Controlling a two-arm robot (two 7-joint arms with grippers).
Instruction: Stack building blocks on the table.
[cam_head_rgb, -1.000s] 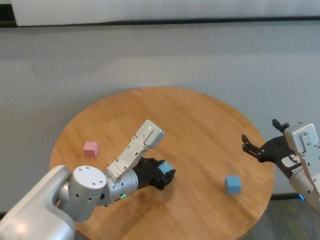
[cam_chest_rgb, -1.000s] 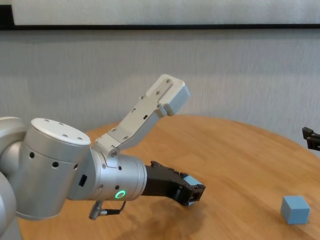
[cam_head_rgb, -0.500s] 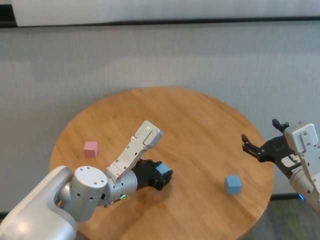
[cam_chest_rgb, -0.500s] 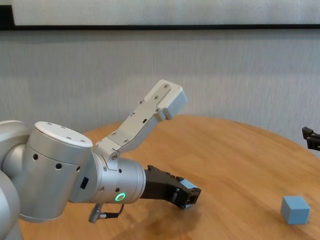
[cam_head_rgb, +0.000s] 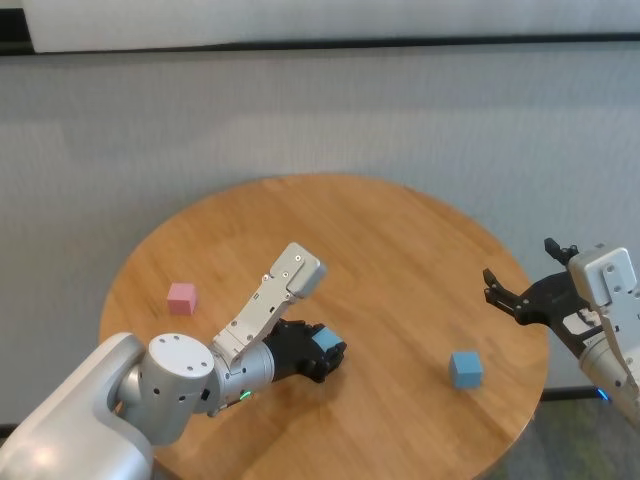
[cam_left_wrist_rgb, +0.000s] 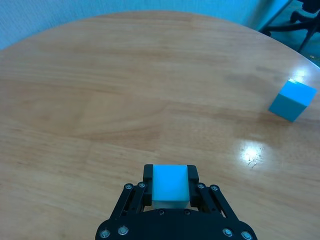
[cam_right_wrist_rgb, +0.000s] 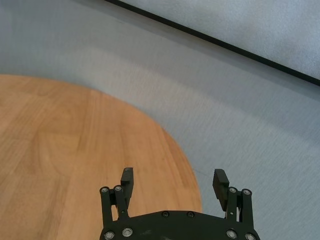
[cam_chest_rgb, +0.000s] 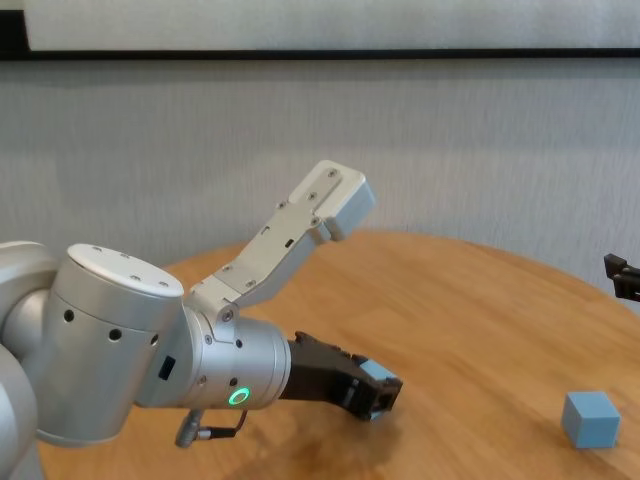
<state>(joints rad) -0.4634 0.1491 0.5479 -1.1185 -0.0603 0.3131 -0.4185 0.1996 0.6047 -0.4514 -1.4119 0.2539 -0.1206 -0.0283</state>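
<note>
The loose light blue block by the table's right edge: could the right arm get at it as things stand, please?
Probably yes. The right gripper hangs open beyond the light blue block, with only bare table between them.

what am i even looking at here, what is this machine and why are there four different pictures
It is a two-armed robot at a round wooden table. Two pictures come from cameras on its head and chest; the other two from a camera on each wrist, looking past that arm's claw. The left gripper, low over the table's middle, is closed around a light blue cube. The right gripper hangs open by the table's right edge, holding nothing. A second light blue cube sits on the table's right side and a pink cube on its left. Nothing is stacked yet.
</note>
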